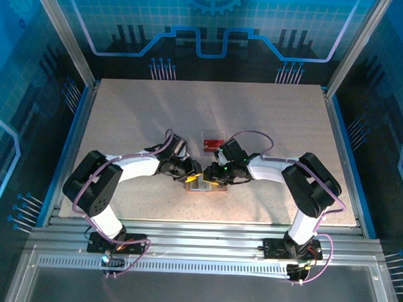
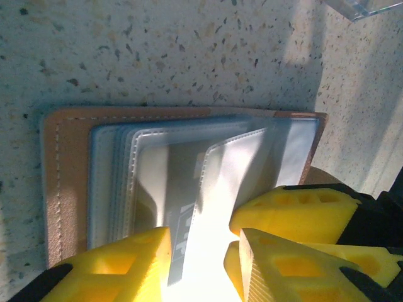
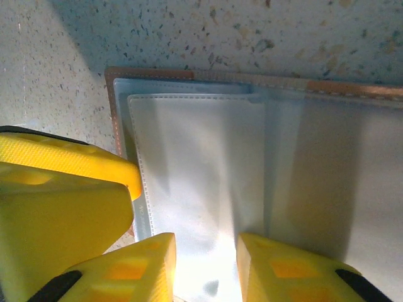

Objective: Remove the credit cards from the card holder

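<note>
The card holder (image 1: pixel 201 186) lies open on the table between both arms, with a tan rim (image 2: pixel 63 163) and pale plastic sleeves (image 2: pixel 170 170). My left gripper (image 2: pixel 204 242) (image 1: pixel 191 173) hangs low over its middle, jaws apart, a sleeve leaf running up between them. A grey sheet with pale lettering (image 2: pixel 182 217) shows inside that sleeve. My right gripper (image 3: pixel 206 248) (image 1: pixel 214 174) is open too, its fingers straddling a flat pale sleeve page (image 3: pixel 201 163). Each gripper's yellow fingers (image 2: pixel 296 207) (image 3: pixel 63 207) crowd the other's view. Red credit cards (image 1: pixel 214 143) lie in a clear container behind the holder.
The clear plastic container (image 1: pixel 213 142) stands just behind the grippers; its corner (image 2: pixel 365 6) shows at the top right of the left wrist view. Speckled tabletop (image 1: pixel 136 115) spreads all round, bounded by a metal frame (image 1: pixel 76 140).
</note>
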Tool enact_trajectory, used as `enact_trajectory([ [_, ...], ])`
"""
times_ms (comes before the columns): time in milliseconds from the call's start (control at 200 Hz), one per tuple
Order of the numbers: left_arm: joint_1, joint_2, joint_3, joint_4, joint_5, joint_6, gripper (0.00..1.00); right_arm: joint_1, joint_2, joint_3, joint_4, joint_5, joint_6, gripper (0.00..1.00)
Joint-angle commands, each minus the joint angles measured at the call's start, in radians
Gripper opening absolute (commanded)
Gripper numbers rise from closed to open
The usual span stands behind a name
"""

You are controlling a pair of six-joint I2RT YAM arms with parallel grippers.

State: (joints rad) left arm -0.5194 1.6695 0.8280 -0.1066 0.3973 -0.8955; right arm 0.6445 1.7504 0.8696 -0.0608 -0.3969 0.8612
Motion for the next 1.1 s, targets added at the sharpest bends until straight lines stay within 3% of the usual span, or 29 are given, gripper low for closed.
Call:
enact_trajectory([
  [0,-0.004,0.02,0.032,-0.007,0.032,-0.004,0.34,-0.012,-0.02,-0.009,-0.016,-0.005,0.004,0.32],
  [580,-0.004,0.001,0.038,-0.008,0.039,-0.008,0.27,-0.021,-0.166,-0.034,-0.043,0.032,-0.011,0.32],
  [1091,-0.029,0.031,0.111,0.028,0.105,-0.011,0.42,-0.037,-0.242,0.002,-0.277,0.216,-0.104,0.32],
])
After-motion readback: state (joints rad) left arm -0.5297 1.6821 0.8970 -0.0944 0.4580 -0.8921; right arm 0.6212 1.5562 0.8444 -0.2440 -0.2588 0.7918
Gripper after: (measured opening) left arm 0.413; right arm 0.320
